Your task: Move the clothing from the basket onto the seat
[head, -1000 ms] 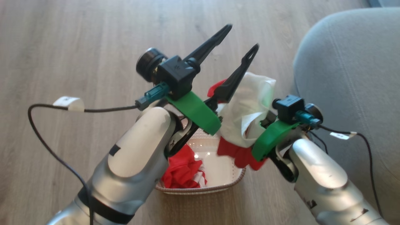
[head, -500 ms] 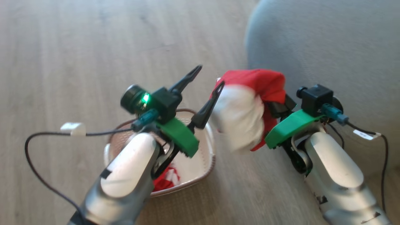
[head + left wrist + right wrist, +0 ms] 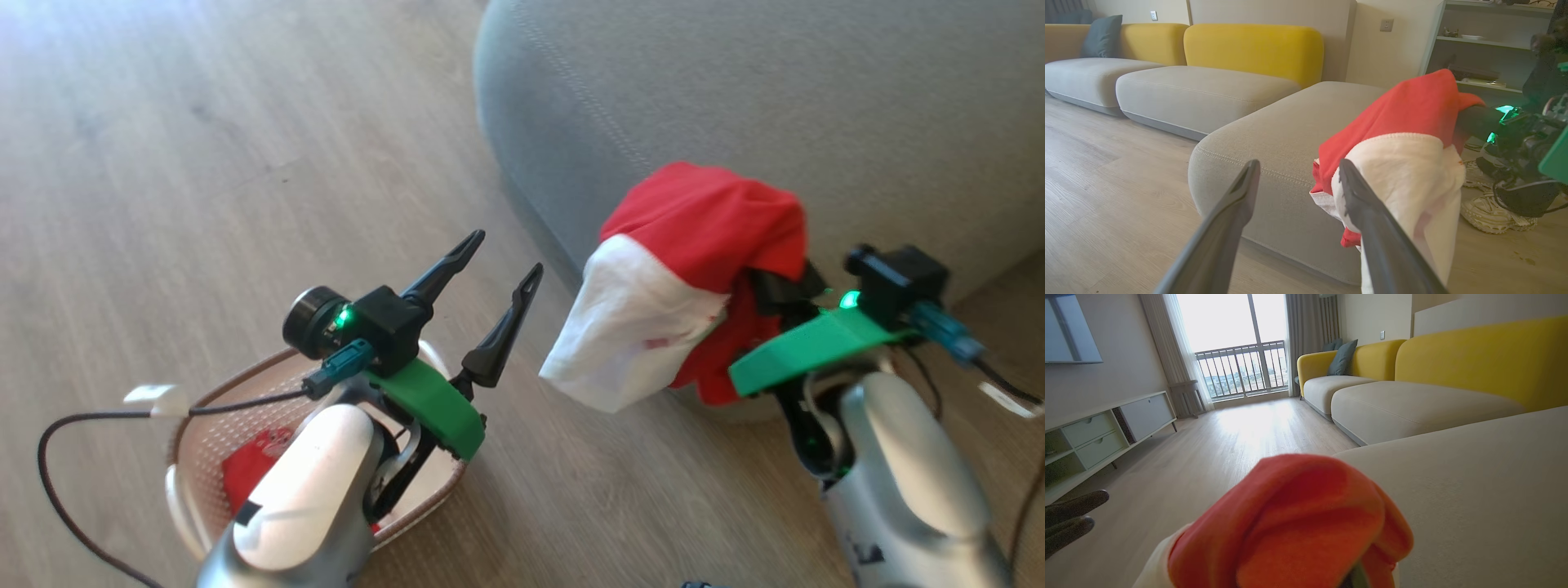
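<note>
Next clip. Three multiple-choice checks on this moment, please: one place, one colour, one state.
1. Where does the cream perforated plastic basket stand? A on the wooden floor; B on a table; C on a chair.
2. The soft garment draped over the right gripper is: A blue and grey; B red and white; C black.
3. The left gripper is: A clamped on cloth; B open and empty; C gripping the basket's rim.
Answers: 1A, planks surround it; 2B, red above, white below; 3B, nothing between its fingers.

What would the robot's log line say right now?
left gripper: open, empty | right gripper: holds red-and-white garment at seat edge, not set down | basket: red clothing inside
</note>
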Motion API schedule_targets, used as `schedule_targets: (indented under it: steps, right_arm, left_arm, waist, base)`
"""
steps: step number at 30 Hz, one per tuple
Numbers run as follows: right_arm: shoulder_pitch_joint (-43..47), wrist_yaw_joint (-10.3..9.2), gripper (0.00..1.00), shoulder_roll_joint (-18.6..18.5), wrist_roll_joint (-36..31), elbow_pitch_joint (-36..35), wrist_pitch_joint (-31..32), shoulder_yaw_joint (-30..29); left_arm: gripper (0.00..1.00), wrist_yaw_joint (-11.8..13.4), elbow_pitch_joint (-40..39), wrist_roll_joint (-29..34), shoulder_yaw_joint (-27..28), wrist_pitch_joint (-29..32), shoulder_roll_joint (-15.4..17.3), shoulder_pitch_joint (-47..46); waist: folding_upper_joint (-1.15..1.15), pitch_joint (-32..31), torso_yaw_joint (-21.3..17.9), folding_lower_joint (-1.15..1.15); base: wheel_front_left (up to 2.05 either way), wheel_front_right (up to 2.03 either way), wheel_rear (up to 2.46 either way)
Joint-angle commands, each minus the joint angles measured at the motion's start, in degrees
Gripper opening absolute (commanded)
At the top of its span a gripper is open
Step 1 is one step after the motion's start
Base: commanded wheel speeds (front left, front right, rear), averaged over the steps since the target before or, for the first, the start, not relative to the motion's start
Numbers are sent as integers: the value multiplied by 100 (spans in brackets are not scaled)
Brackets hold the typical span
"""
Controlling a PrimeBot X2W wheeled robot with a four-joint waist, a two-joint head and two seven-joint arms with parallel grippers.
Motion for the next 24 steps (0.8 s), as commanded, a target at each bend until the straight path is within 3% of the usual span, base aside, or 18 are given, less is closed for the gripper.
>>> schedule_targets:
  steps: [1, 13, 24]
  right_arm:
    - [2, -1, 0, 73, -49, -286, -44, -3]
    - [787, -1, 0, 229, -512, -1185, -44, -869]
    - [-612, -1, 0, -405, -1261, -911, -44, -1510]
  left_arm:
    - [100, -7, -238, 16, 215, -29, 95, -160]
    - [100, -7, -589, -133, 227, -29, 356, 77]
    - [100, -7, -891, -106, 26, -29, 817, -5]
  waist:
    - [0, 17, -129, 0]
    - [0, 247, -228, 0]
    - [0, 1116, -242, 0]
  base:
    - [0, 0, 0]
    - [0, 0, 0]
    - [0, 0, 0]
